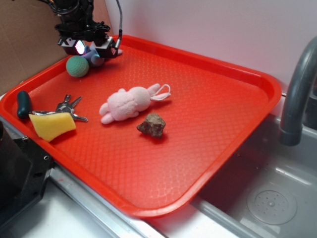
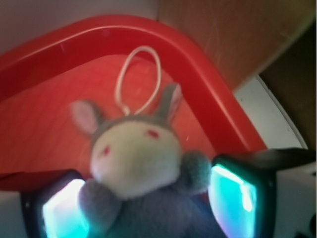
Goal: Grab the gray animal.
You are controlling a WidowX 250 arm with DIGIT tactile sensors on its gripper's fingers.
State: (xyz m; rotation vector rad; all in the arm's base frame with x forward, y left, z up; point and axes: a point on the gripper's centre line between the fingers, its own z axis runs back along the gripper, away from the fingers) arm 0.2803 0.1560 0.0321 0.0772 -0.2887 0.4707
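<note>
Nearest wrist lens: gray animal (image 2: 143, 173), pale face, red eyes, white loop above, sitting between our lit fingers (image 2: 64, 210); gripper (image 1: 91, 49) open around it at far-left corner of red tray (image 1: 237, 114). Left to right we list: yellow sponge, keys (image 1: 67, 106), green ball, pink bunny (image 1: 130, 103), brown rock (image 1: 152, 125).

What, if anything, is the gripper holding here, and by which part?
The gripper holds nothing. The fingers stand open on either side of the gray animal's torso, near the arms. Head, ears and white loop string stick out free.
</note>
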